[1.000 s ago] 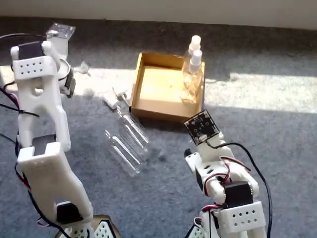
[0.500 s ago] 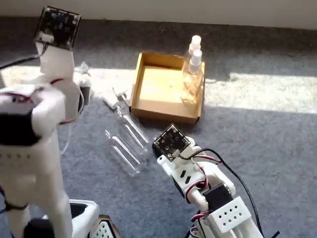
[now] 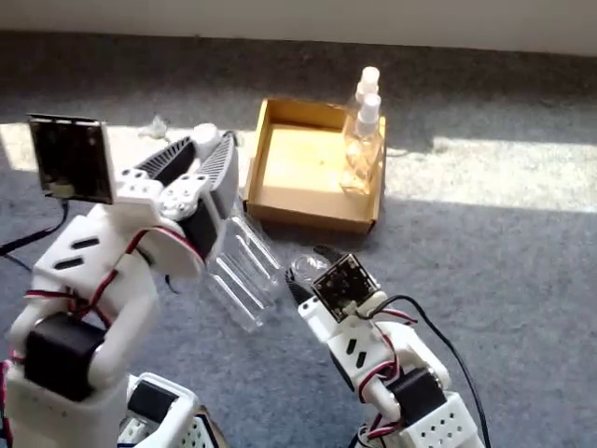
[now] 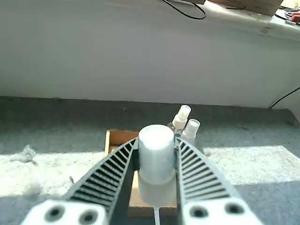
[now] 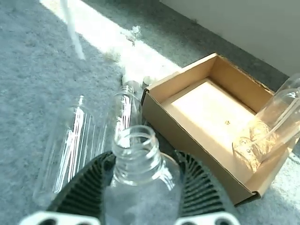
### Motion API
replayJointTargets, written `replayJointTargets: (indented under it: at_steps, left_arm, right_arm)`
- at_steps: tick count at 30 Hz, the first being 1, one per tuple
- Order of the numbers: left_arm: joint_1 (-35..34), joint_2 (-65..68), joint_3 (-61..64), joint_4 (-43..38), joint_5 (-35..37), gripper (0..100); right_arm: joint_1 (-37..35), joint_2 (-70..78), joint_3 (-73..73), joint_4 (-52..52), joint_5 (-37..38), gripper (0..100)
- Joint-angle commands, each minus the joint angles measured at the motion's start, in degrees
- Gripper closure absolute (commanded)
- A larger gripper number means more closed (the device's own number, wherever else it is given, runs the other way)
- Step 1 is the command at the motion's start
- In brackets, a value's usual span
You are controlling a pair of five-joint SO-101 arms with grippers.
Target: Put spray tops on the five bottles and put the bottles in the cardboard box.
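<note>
Step in hand: putting cap on third bottle.
- Left gripper (image 4: pixel 157 140) squeezed tight on white spray top (image 4: pixel 157 164), held up in air, thin tube (image 5: pixel 70 23) hanging down.
- Right gripper (image 5: pixel 143 161) closed round open bottle (image 5: pixel 138 197), mouth up, near front of cardboard box (image 3: pixel 308 217).

Next move, my guess: bring top over mouth, slip tube in, push or twist down. Needs careful lining up.

Two capped bottles (image 3: pixel 362 131) stand in box. Two bare bottles (image 3: pixel 242 271) lie on carpet (image 3: pixel 522 280) beside box.

Hard to see: bottom of held bottle, cut off. Small white bits (image 5: pixel 136 83) by box corner, maybe spare tops, can't tell.
</note>
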Motion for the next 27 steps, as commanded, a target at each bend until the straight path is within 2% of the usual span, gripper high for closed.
replayJointTargets:
  at_steps: [1,4,8,21,27]
  left_arm:
    - [6.3,-2.9,8.0,-11.0,3.3,98]
    - [8.7,-3.6,10.9,-15.2,3.3,98]
    - [8.7,-3.3,11.5,-18.4,3.2,98]
    - [10.6,-3.8,11.6,-15.6,6.9,98]
    - [13.9,-3.8,11.6,-13.8,6.7,98]
  right_arm:
    - [-0.7,-6.5,0.2,4.4,-0.5,99.5]
    - [-0.7,-4.4,0.1,4.9,-3.4,99.5]
    - [-0.7,-5.5,0.1,5.1,-3.7,99.5]
    - [-0.2,-5.7,0.1,4.8,-4.0,99.5]
    - [5.8,-5.7,0.2,2.1,-4.0,99.5]
